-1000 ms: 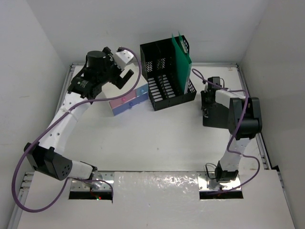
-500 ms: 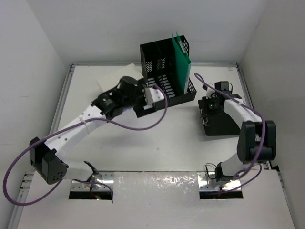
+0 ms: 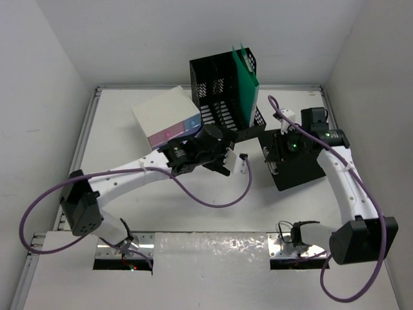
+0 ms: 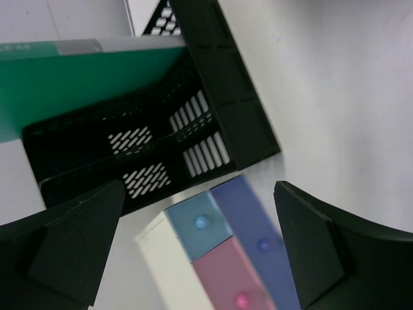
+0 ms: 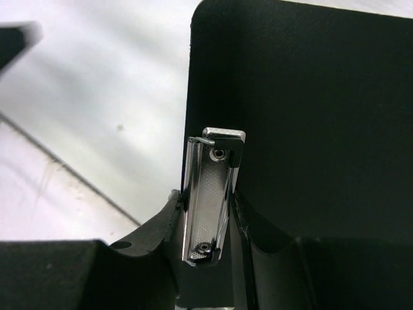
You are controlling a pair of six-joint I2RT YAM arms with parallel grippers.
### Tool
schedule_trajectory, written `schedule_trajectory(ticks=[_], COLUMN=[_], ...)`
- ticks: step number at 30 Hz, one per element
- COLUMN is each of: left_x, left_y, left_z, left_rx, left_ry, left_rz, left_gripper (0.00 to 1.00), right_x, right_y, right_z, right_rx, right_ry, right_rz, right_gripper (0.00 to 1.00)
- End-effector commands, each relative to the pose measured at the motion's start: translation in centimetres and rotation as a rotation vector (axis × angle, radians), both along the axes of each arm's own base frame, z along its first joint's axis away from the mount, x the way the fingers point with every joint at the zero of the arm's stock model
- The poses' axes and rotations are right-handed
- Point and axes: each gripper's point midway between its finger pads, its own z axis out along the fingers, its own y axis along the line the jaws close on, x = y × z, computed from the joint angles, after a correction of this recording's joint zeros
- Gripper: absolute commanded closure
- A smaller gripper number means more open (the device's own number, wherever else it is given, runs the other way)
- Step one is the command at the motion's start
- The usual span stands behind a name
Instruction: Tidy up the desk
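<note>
bearing illegible lettering, green folder (image 4: 84, 84) stands in rack (image 4: 219, 123) on desk (image 4: 335, 97).

Only faint lettering on the grey edge strip of the green folder (image 4: 84, 84), too blurred to read.

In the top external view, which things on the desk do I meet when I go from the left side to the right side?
small drawer box → black mesh file rack → black clipboard
</note>
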Motion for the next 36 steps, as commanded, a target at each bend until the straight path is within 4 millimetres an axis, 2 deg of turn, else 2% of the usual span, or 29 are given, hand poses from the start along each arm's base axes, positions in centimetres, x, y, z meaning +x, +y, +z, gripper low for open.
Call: schedule_trajectory(ticks=[1,2,6,7,8,10,11,16,17,19,22,23,24,27,31,32,33,35,36], left_x=[1.9,1.8,2.4,2.3,1.8,0.9,0.1,-1.9,-2.3,-3.1,-3.2,-2.9,-2.7,-2.5,-3.1,-3.3,-3.4,-3.5,-3.4], left_y=[-0.7,-0.5,-0.6,-0.7,-1.2,-1.8,-2.5,-5.0,-5.2,-5.7,-6.9,-7.6,-8.0,-9.0,-9.8,-10.0,-10.2,-10.6,-10.7], left_z=[3.0,3.4,8.7,9.3,9.0,10.4,9.3,10.0,8.9,9.1,10.8,10.4,11.5,11.1,9.3,8.7,8.7,7.6,7.9], left_rx=[0.1,0.111,0.144,0.164,0.187,0.21,0.213,0.156,0.174,0.167,0.117,0.12,0.099,0.102,0.134,0.144,0.144,0.16,0.16], left_ry=[-0.234,-0.269,-0.452,-0.485,-0.51,-0.626,-0.635,-0.65,-0.609,-0.604,-0.645,-0.637,-0.644,-0.642,-0.63,-0.619,-0.613,-0.577,-0.58], left_rz=[-0.023,-0.026,-0.068,-0.096,-0.164,-0.277,-0.352,-0.504,-0.54,-0.595,-0.609,-0.609,-0.598,-0.62,-0.669,-0.675,-0.678,-0.687,-0.686], left_gripper=[0.0,0.0,0.0,0.0,0.0,0.0,0.0,0.0,0.0,0.0,0.0,0.0,0.0,0.0,0.02,0.04,0.15,0.25,0.3], right_x=[-1.1,-1.5,-1.9,-2.0,-2.3,-2.6,-3.0,-4.0,-4.1,-4.1,-4.3,-4.5,-4.6,-4.7,-4.7,-4.8,-4.9,-5.0,-5.1], right_y=[1.7,1.8,3.0,3.3,3.7,3.8,3.9,4.1,4.3,4.6,5.0,5.1,5.2,5.5,5.7,5.8,6.1,6.2,6.1], right_z=[3.5,3.4,5.4,5.8,6.1,6.8,7.0,7.6,7.7,8.2,8.3,8.1,8.2,8.2,8.7,8.9,9.2,9.6,9.7], right_rx=[0.081,0.079,0.122,0.13,0.137,0.137,0.139,0.143,0.151,0.165,0.177,0.179,0.181,0.192,0.201,0.209,0.221,0.224,0.224], right_ry=[-0.06,-0.036,-0.057,-0.067,-0.076,-0.099,-0.1,-0.137,-0.14,-0.166,-0.165,-0.16,-0.167,-0.18,-0.199,-0.207,-0.212,-0.229,-0.232], right_rz=[0.086,0.088,0.145,0.156,0.172,0.19,0.201,0.235,0.24,0.25,0.262,0.266,0.274,0.28,0.283,0.289,0.3,0.306,0.307], right_gripper=[1.0,1.0,1.0,1.0,1.0,1.0,1.0,1.0,1.0,1.0,1.0,1.0,1.0,1.0,1.0,1.0,1.0,1.0,1.0])
